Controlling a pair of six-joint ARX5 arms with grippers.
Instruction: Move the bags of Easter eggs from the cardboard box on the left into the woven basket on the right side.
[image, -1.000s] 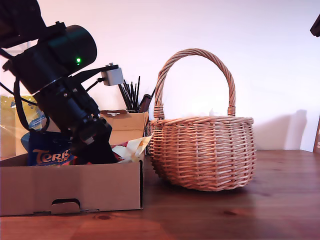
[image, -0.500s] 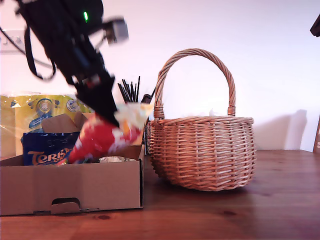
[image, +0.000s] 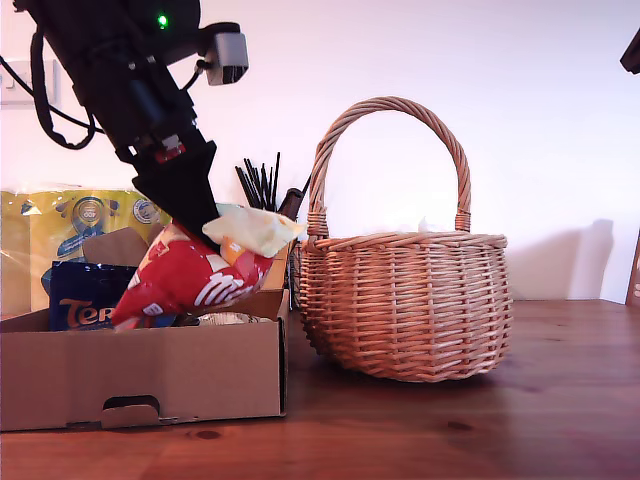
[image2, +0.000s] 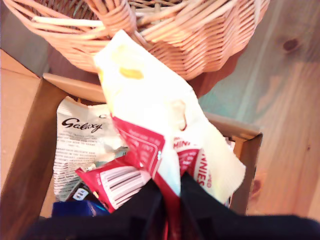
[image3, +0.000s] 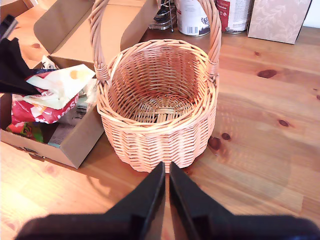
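Red-and-cream bag (image: 195, 275) lifted higher since earlier, pinched by my first gripper (image: 190, 215), second gripper (image3: 166, 172) closed, empty.

Obscured: dark blue "Terry's" pouch (image: 85, 300), lettering partly covered by the red-and-cream pouch (image: 190, 278); yellow-and-blue pack (image: 70, 225) cut by the exterior view's left edge.

Red-and-cream bag (image: 195, 275) lifted above cardboard box (image: 140, 375), beside empty woven basket (image: 405, 305)
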